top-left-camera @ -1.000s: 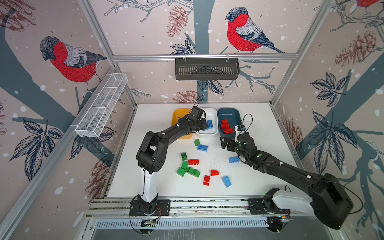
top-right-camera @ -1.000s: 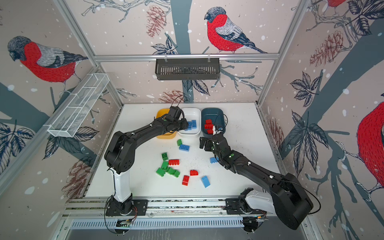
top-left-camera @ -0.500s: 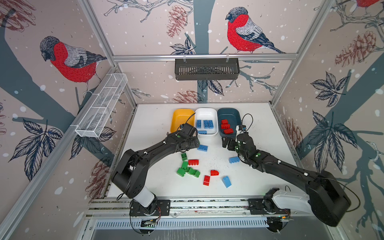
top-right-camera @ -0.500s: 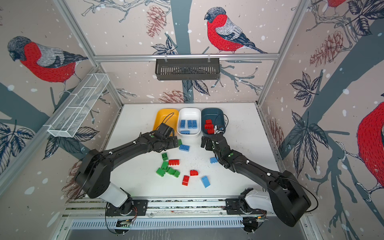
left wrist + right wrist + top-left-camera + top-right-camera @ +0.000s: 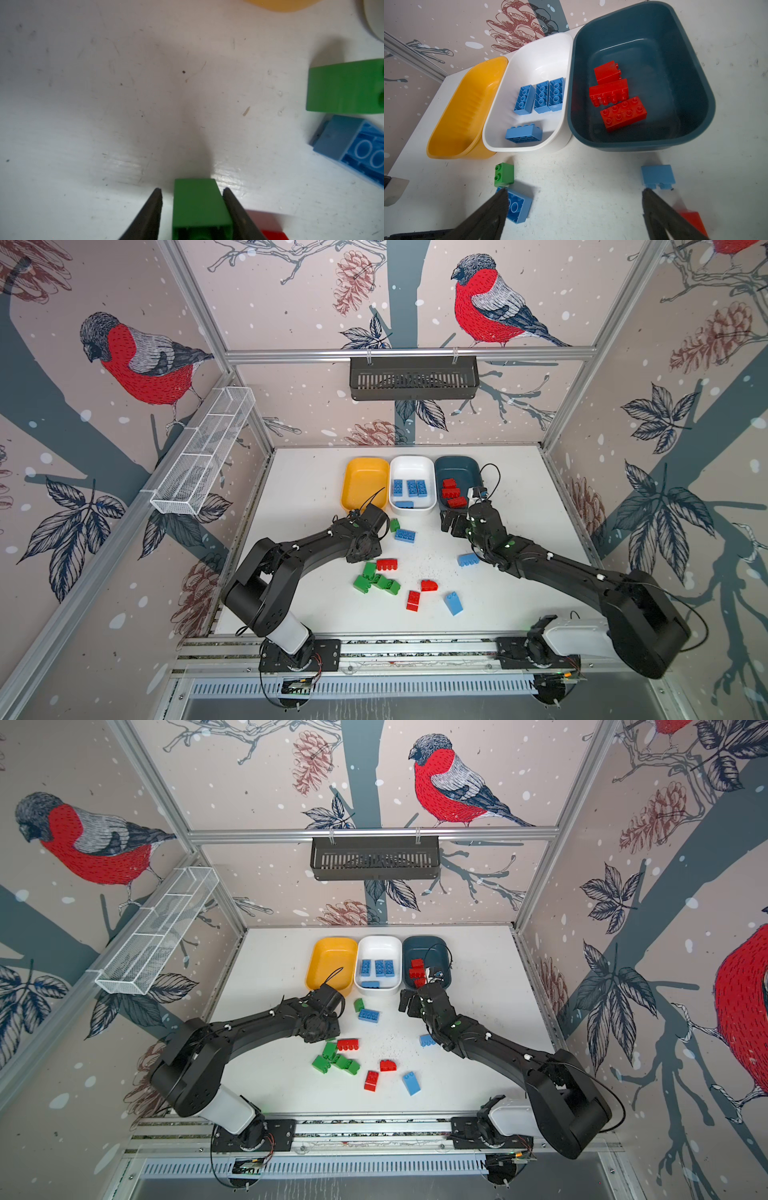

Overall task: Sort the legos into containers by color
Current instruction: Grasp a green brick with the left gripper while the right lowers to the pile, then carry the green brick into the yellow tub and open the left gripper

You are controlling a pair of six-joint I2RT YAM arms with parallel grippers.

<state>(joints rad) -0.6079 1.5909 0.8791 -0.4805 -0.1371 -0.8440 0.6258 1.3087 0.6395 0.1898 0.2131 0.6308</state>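
My left gripper (image 5: pixel 192 189) stands low over the loose legos, its fingers close around a green lego (image 5: pixel 197 203) lying on the table. One finger touches that lego and a thin gap shows at the other. In a top view the left gripper (image 5: pixel 364 556) is mostly hidden under its wrist. My right gripper (image 5: pixel 575 190) hangs open and empty in front of the teal container (image 5: pixel 641 143). The teal container holds three red legos (image 5: pixel 623 113). The white container (image 5: pixel 527 148) holds several blue legos (image 5: pixel 542 96). The yellow container (image 5: pixel 452 124) is empty.
Loose on the table are a green lego (image 5: pixel 394 525), blue legos (image 5: pixel 405 535) (image 5: pixel 468 559) (image 5: pixel 453 603), red legos (image 5: pixel 386 564) (image 5: pixel 428 585) (image 5: pixel 413 600) and a green cluster (image 5: pixel 380 583). A black slotted basket (image 5: pixel 413 379) and a white wire basket (image 5: pixel 203 456) hang on the walls.
My left arm swung back from over the white container to the loose pile. Its jaws opened wide, then narrowed around the green lego. The right arm barely moved.
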